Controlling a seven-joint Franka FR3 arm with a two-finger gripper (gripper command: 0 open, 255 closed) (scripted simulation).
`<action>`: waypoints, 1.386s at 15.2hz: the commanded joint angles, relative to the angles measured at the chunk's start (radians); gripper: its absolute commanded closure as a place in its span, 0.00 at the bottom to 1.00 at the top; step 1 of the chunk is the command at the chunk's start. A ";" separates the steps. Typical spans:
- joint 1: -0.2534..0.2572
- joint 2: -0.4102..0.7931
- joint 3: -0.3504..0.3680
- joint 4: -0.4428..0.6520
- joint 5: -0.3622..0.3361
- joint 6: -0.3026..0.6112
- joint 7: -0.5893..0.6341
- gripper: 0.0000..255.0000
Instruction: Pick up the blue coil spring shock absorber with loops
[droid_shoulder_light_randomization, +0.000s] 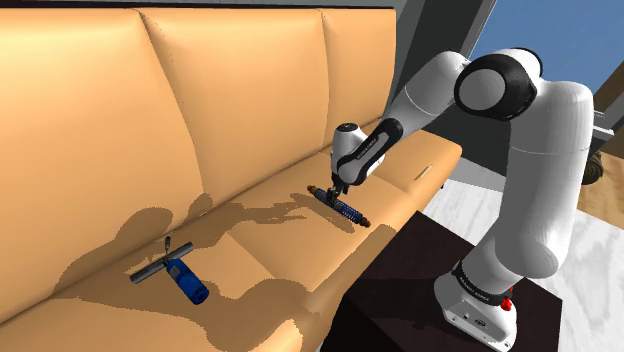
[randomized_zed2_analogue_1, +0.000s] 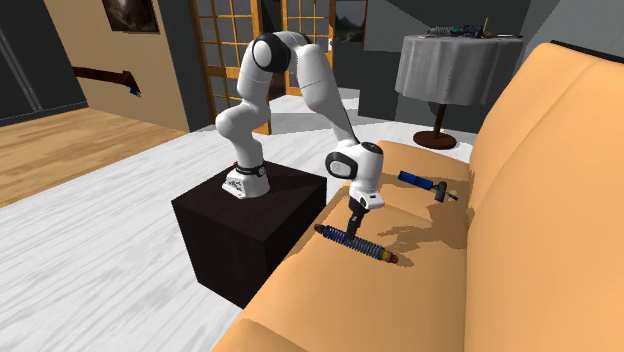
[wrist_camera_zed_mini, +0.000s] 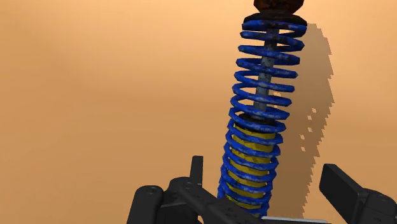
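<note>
**Shoulder view.** The blue coil spring shock absorber lies flat on the seat of the tan sofa, near the front edge and at the end nearest the dark stand. The gripper is lowered directly over it. A blue-and-grey tool lies well apart, toward this view's left.

**Second exterior view.** The gripper points down at the shock absorber. The tool lies farther along the seat.

**Wrist view.** The gripper is released. Its fingers stand apart on either side of the coils, with a gap on each side. A yellow inner body shows through the nearer coils.
</note>
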 joint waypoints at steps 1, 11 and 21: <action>-0.002 0.039 -0.003 0.017 -0.003 0.024 0.000 0.00; 0.000 0.116 -0.007 0.039 -0.007 0.079 0.008 1.00; -0.001 0.075 -0.005 0.027 -0.005 0.050 0.004 1.00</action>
